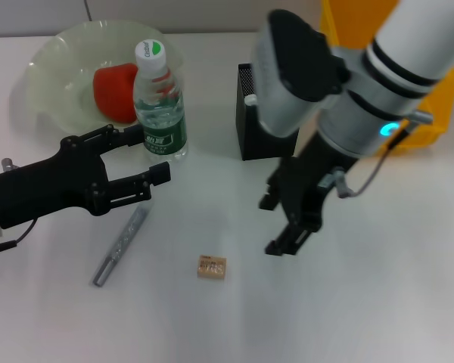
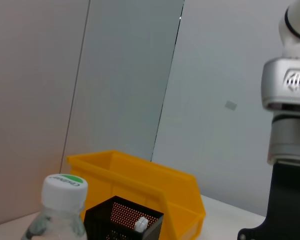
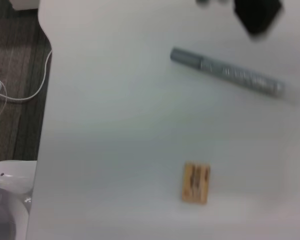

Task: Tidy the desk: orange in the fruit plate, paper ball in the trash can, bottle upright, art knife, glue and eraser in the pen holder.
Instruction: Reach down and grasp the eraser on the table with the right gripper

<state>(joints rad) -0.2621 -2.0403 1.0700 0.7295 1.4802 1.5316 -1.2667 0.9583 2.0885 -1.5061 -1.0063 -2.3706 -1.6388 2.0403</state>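
While the eraser [image 1: 211, 268] lies on bare table [image 1: 378, 302], the right gripper [image 1: 284, 227] hangs near it, empty, fingers apart; left gripper [image 1: 147, 159] gapes beside the upright bottle [image 1: 160, 106].

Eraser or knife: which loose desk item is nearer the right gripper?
The eraser. The tan block lies just left of the right gripper; the grey knife lies farther left, below the left gripper.

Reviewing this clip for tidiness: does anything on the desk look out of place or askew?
Yes. The eraser and the grey art knife lie loose on the white desk, outside the pen holder. The bottle stands upright, and the orange sits in the fruit plate.
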